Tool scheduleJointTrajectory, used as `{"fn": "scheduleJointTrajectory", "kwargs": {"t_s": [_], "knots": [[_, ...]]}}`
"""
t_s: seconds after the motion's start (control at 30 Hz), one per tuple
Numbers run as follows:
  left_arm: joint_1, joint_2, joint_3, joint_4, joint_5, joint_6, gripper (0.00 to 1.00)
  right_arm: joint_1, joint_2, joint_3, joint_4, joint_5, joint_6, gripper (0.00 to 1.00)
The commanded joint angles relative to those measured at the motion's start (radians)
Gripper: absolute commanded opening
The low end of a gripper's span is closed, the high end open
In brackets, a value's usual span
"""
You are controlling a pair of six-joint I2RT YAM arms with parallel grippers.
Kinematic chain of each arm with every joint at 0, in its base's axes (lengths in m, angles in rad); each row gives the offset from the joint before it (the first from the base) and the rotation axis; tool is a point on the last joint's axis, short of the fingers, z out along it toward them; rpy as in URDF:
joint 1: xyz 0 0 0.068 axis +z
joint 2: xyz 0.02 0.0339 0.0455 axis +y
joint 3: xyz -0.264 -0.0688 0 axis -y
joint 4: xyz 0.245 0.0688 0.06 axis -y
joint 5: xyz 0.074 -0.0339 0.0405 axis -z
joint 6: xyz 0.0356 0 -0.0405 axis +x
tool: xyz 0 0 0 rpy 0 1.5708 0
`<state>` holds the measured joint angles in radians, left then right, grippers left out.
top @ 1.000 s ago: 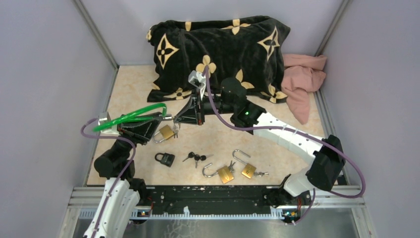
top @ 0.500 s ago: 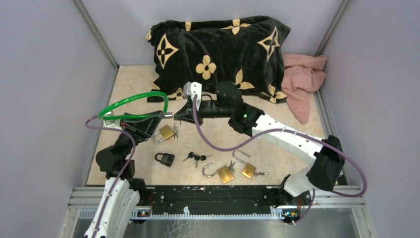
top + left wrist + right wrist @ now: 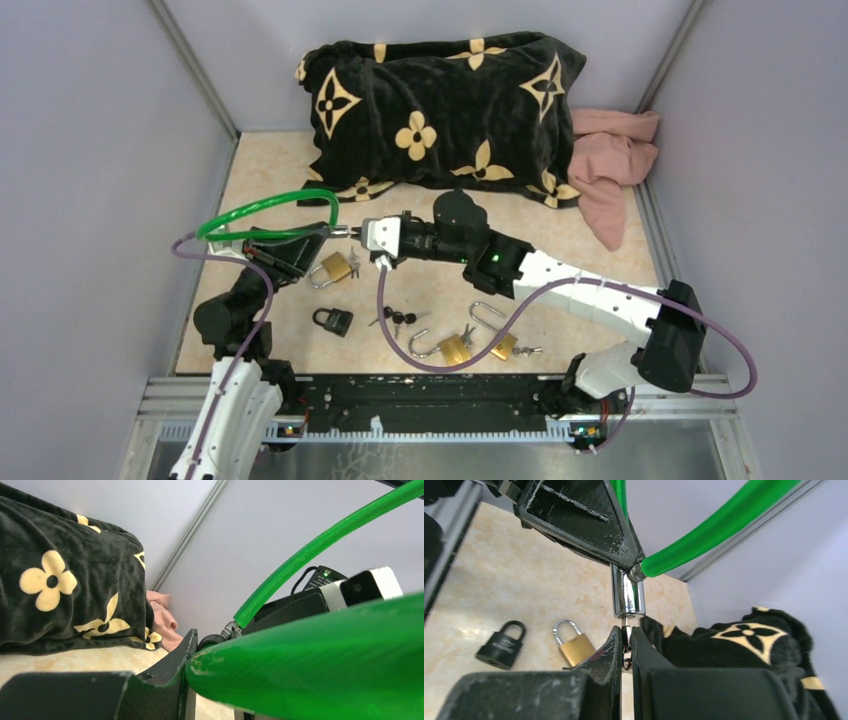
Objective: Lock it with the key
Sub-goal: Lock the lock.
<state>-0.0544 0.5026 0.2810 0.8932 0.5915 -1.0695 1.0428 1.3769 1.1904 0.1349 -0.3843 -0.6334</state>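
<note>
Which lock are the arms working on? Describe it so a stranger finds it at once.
Find the black flowered pillow at the back, then look before its left corner. The left gripper holds a green cable loop with a chrome barrel, and the right gripper holds a key at it; the other locks are padlocks on the table.

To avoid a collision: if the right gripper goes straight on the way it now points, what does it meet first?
The chrome cylinder of the green cable lock, just ahead of the right gripper and held by the left gripper. The thin key it pinches seems already in that cylinder.
</note>
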Motion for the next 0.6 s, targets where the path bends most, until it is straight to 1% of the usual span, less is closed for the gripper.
{"fn": "scheduleJointTrajectory", "kwargs": {"t_s": [0.0, 0.2, 0.33, 0.57], "knots": [[0.005, 0.012, -0.004, -0.023, 0.005, 0.004, 0.0, 0.074, -0.044, 0.001, 0.193, 0.072, -0.192, 0.0], [0.005, 0.01, -0.006, -0.026, 0.007, -0.003, 0.0, 0.099, -0.035, -0.005, 0.218, 0.149, -0.282, 0.0], [0.005, 0.011, -0.006, -0.028, 0.008, -0.007, 0.0, 0.124, -0.026, -0.002, 0.204, 0.197, -0.352, 0.0], [0.005, 0.008, -0.005, -0.034, 0.011, -0.01, 0.0, 0.126, -0.023, 0.013, 0.174, 0.196, -0.375, 0.0]]}}
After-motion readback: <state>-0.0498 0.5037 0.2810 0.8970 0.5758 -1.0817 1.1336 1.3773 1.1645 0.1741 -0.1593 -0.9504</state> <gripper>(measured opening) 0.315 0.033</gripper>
